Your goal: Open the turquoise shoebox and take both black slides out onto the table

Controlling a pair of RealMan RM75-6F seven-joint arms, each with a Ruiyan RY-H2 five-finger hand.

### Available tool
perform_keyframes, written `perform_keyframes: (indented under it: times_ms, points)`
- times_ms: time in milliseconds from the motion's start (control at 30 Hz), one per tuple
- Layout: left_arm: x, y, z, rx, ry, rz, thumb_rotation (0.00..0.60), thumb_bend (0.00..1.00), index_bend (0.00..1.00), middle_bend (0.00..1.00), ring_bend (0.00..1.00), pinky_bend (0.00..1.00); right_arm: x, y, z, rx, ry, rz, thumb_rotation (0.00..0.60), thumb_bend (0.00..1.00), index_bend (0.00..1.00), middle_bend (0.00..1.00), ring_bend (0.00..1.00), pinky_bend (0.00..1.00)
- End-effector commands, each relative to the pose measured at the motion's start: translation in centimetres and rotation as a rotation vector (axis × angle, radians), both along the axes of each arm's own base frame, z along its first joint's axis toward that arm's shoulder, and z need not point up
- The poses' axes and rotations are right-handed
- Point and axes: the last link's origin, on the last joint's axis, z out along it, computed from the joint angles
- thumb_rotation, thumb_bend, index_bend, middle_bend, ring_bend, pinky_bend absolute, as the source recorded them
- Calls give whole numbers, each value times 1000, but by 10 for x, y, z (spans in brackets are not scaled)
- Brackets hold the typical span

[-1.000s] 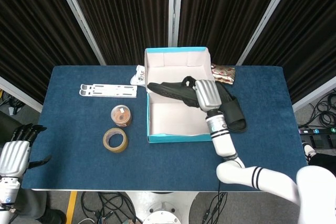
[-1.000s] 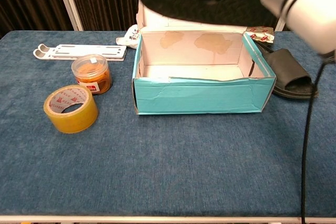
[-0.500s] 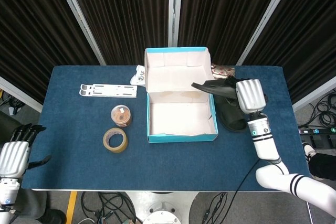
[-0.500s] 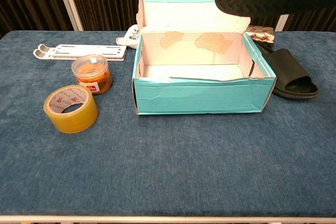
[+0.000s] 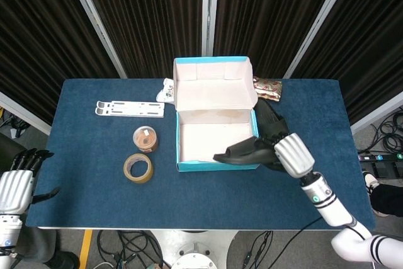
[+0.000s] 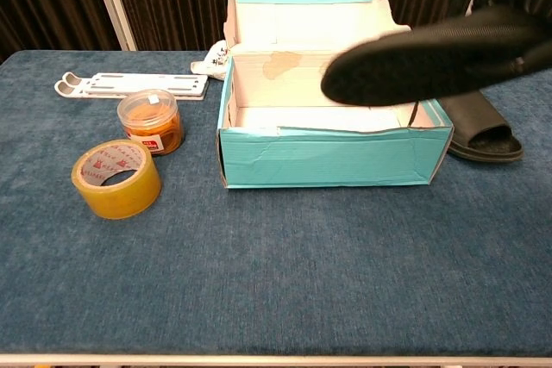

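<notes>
There are two black slides, one shoebox [image 5: 217,124], one roll of tape [image 5: 138,167], one small jar [image 5: 145,138], one white rack [image 5: 129,109], and two hands.

Nearest, at about 8 o'clock off the table's [image 5: 94,200] edge, the left hand [image 5: 17,184] hangs with fingers apart, holding nothing.

At about 4 o'clock, the right hand [image 5: 291,155] holds one black slide [image 5: 247,152] up in the air. The slide sticks out from the hand toward 9 o'clock, over the box's front right corner. In the chest view the hand is mostly cut off, so its fingers are hard to see.

The other black slide [image 6: 477,124] lies on the table just right of the box, partly hidden behind the hand.

The turquoise shoebox sits in the middle with its lid standing up.

At about 1 o'clock lies a snack packet [image 5: 267,86], and at about 11 o'clock something small and white [image 5: 167,90] I cannot make out.
</notes>
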Motion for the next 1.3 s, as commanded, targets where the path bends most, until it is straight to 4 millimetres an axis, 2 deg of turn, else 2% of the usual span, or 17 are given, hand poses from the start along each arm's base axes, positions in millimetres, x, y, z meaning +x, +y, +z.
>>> perform_keyframes:
  times_ms: [33, 200, 267, 467, 700, 767, 867, 933, 1000, 1067, 1100, 1133, 1200, 1300]
  points:
    - [1, 1, 0, 0, 0, -2, 600, 11, 221, 183, 105, 106, -7, 25, -5, 11, 18, 20, 600, 713, 753, 643, 655, 663]
    - [2, 5, 0, -4, 1, -11, 600, 11, 221, 183, 106, 106, -11, 42, -16, -2, 23, 61, 600, 710, 748, 642, 641, 641]
    - [3, 6, -1, -7, 0, -12, 600, 11, 221, 183, 105, 106, -11, 46, -26, 11, 22, 71, 600, 705, 744, 642, 631, 629]
    - [5, 7, -1, -6, 2, -19, 600, 11, 221, 183, 105, 106, -8, 42, -58, 27, 39, 114, 600, 694, 728, 641, 598, 575]
    - [4, 6, -1, -10, 4, -11, 600, 11, 220, 183, 105, 106, -1, 37, -90, -31, 97, 246, 600, 692, 696, 618, 541, 500]
    - [4, 6, -1, -11, 5, -9, 600, 11, 221, 183, 105, 106, -1, 38, -100, -17, 109, 258, 600, 679, 660, 587, 506, 460]
    - [4, 7, 0, -11, 5, -5, 600, 11, 221, 183, 105, 106, -6, 40, -110, -15, 157, 269, 600, 631, 506, 470, 385, 322]
    - [3, 7, -1, -14, 5, -4, 600, 11, 221, 183, 105, 106, -9, 42, -117, 1, 177, 253, 600, 574, 376, 381, 296, 244]
    - [4, 7, -1, -15, 4, -6, 600, 11, 221, 183, 105, 106, -13, 44, -121, 13, 205, 235, 600, 426, 150, 224, 132, 124]
    - [4, 7, -1, -15, 5, -6, 600, 11, 220, 183, 105, 106, -16, 44, -120, 22, 217, 222, 600, 318, 18, 89, 22, 37]
    - [4, 7, -1, -13, 4, -7, 600, 11, 220, 183, 105, 106, -18, 44, -119, 20, 227, 211, 600, 260, 0, 39, 2, 13]
    - [4, 7, -1, -13, 5, -7, 600, 11, 220, 183, 105, 106, -19, 44, -118, 16, 238, 203, 600, 217, 0, 18, 0, 5]
    - [4, 8, -1, -12, 4, -8, 600, 11, 221, 183, 105, 106, -22, 44, -114, 14, 253, 185, 600, 65, 0, 0, 0, 0]
    - [4, 7, -1, -14, 4, -12, 600, 11, 220, 183, 105, 106, -26, 46, -108, 20, 287, 158, 600, 0, 0, 0, 0, 0]
